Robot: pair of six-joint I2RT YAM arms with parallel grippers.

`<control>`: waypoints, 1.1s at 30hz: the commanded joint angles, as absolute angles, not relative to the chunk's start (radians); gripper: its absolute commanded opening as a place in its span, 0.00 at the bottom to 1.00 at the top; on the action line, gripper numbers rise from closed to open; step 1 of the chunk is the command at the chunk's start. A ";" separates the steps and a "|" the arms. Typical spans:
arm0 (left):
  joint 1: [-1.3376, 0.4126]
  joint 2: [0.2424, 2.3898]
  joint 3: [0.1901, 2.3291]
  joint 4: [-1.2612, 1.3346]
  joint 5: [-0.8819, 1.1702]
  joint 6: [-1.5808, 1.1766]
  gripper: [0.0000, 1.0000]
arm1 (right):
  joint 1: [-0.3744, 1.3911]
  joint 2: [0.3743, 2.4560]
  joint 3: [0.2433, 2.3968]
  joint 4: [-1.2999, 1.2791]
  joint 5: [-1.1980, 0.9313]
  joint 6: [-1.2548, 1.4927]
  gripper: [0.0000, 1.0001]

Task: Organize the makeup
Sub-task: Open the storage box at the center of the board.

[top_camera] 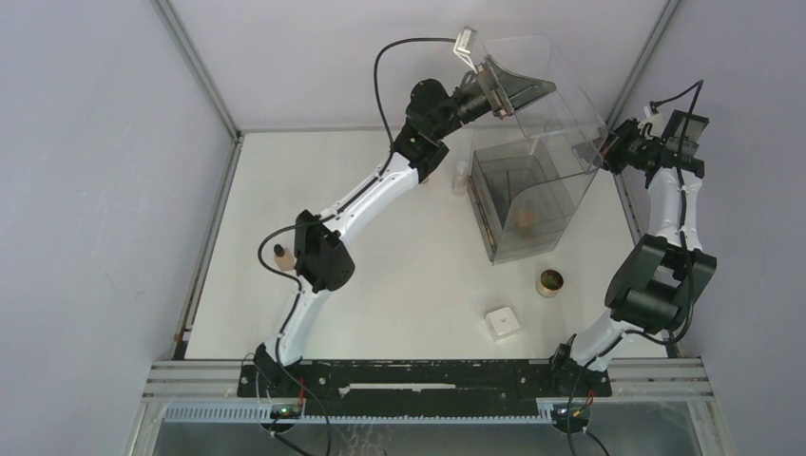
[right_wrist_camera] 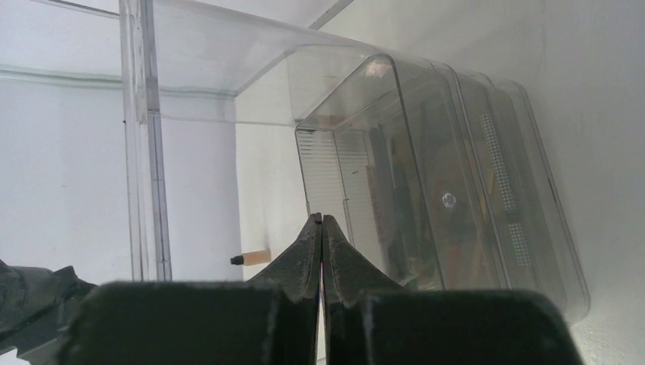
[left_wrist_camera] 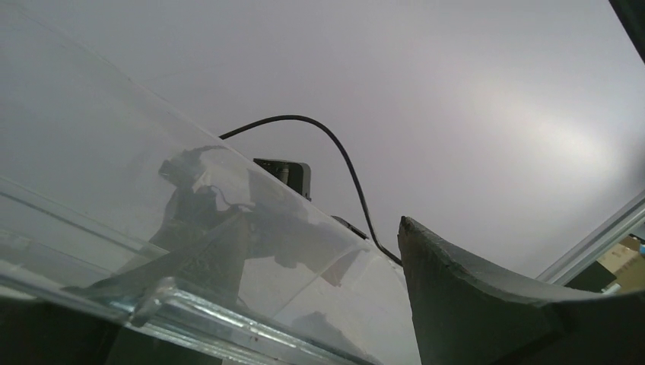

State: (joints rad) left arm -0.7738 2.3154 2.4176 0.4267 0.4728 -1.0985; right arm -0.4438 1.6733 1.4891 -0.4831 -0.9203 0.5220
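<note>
One white box [top_camera: 501, 321], one round puff [top_camera: 549, 281], seemingly one tan bottle [top_camera: 280, 254] — right tool [right_wrist_camera: 321, 220] pressed together, left tool [top_camera: 492, 87] — open.

Top external: high at 6 o'clock, far, looking down on the whole white table [top_camera: 409, 275].
Left wrist: against the large clear plastic bin [left_wrist_camera: 152, 251], facing upward.
Right wrist: behind the right gripper [right_wrist_camera: 322, 224], close at the bin's 3 o'clock.
Shared: the bin.

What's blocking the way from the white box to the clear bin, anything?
Nothing visible. Only table lies between the white box and the clear bin; the round tan piece sits off to the side.
</note>
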 commanded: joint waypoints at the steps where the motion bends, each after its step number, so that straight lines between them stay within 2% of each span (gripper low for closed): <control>1: -0.797 2.308 2.479 0.335 0.449 -1.032 0.78 | -0.424 1.587 1.492 -0.537 -0.912 0.492 0.11; 5: -0.801 2.308 2.480 0.327 0.441 -1.035 0.78 | -0.472 1.502 1.503 -0.560 -0.760 0.483 0.39; 8: -0.801 2.314 2.487 0.327 0.431 -1.036 0.78 | -0.524 1.433 1.509 -0.563 -0.685 0.500 0.52; 10: -0.801 2.323 2.505 0.324 0.427 -1.038 0.78 | -0.554 1.379 1.503 -0.547 -0.653 0.511 0.56; 16: -0.802 2.330 2.517 0.314 0.416 -1.032 0.78 | -0.588 1.220 1.503 -0.481 -0.630 0.497 0.61; 25: -0.806 2.358 2.543 0.321 0.418 -1.048 0.78 | -0.573 1.061 1.400 -0.205 -0.791 0.340 0.67; 33: -0.807 2.334 2.538 0.285 0.435 -1.014 0.78 | -0.574 0.956 1.311 -0.192 -0.875 0.173 0.69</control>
State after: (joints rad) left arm -0.7898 2.3363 2.4912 0.3218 0.4221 -1.0695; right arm -0.5755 0.9878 1.3128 -0.2607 -0.8040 0.2905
